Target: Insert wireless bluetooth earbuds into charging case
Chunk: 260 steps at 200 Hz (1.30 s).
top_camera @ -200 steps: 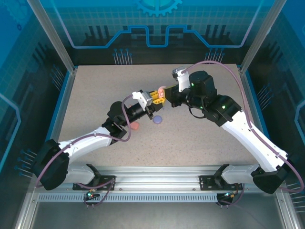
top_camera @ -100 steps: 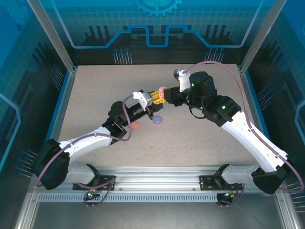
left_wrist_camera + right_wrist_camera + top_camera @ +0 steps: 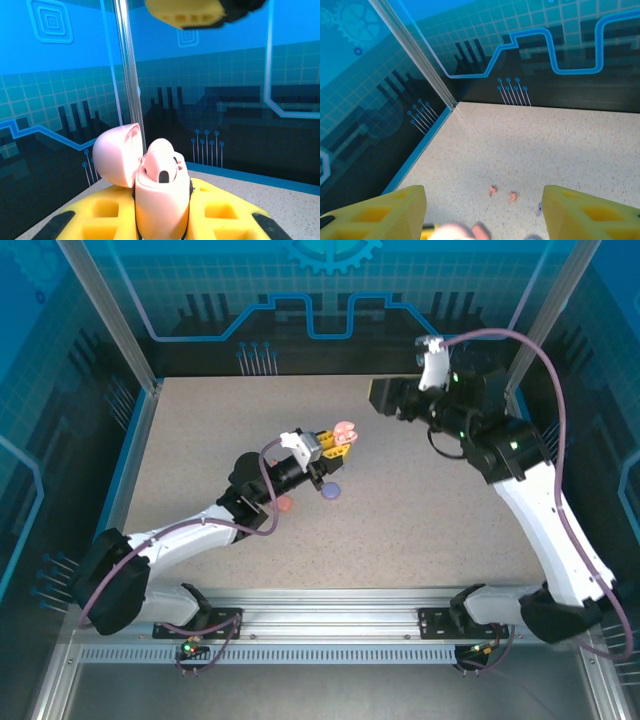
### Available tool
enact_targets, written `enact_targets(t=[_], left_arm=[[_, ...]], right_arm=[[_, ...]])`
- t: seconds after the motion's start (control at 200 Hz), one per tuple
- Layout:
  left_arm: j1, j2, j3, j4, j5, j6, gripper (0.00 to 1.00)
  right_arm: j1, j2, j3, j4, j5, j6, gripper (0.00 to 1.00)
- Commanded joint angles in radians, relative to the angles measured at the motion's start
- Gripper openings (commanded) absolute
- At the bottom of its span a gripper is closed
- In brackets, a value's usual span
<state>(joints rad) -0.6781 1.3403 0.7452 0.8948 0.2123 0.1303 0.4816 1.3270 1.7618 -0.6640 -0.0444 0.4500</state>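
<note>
Pink plastic charging case (image 3: pixel 161 210) pinched upright in the left tool (image 3: pixel 162 227), yellow fingers (image 3: pixel 100 215) pressed against both flanks, lid (image 3: pixel 116 157) swung back to the left. Held above the surface (image 3: pixel 420 530), just right of centre in the overhead frame. One pale earbud (image 3: pixel 161 162) sitting in the open mouth, dark oval toward the lens, seemingly proud of the rim rather than fully sunk. Impossible to tell whether the neighbouring well is filled.

Right tool (image 3: pixel 378 398) up in the upper right of the overhead frame, well apart from the case, fingers spread wide with nothing between them. Below it, in the lower middle of the right wrist frame, two tiny salmon-toned earbuds (image 3: pixel 493 189) lying close together on the speckled top, with a purplish speck (image 3: pixel 539 209) just to their right. Red-orange disc (image 3: pixel 284 504) and purple disc (image 3: pixel 331 490) near the left arm, probably other cases.

Likely step: fetching the next bud. Keep the left pinch firm and the case mouth level. Check bud colour against the case before committing. Narrow the right fingers before descending, straddle one bud alone and close gently across its body. Tiny smooth pieces, likely to skate or flip. Lower into the well along its axis, then press lightly to seat.
</note>
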Motion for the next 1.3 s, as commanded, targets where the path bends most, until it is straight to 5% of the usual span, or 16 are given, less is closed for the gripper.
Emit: enact_targets(t=[0.0,0.39,0.895,1.115,1.296], left_arm=[[-0.006,0.020,0.026,0.013,0.031,-0.010,0.00],[-0.009,0.056,0.044,0.018,0.031,-0.043,0.00],[-0.009,0.079,0.069,0.004,-0.015,-0.033,0.00],[-0.014,0.139,0.124,-0.095,-0.013,-0.136,0.00],[-0.052,0.274,0.232,-0.241,-0.019,-0.400,0.00]], right_arm=[[-0.010,0.152,0.126,-0.179,-0.053,-0.037,0.63],[0.011,0.408,0.274,-0.301,-0.064,-0.059,0.54],[0.031,0.105,-0.042,-0.331,-0.035,-0.028,0.45],[-0.155,-0.014,-0.196,-0.263,0.160,0.147,0.62],[-0.283,-0.099,-0.424,-0.153,0.141,0.222,0.64]])
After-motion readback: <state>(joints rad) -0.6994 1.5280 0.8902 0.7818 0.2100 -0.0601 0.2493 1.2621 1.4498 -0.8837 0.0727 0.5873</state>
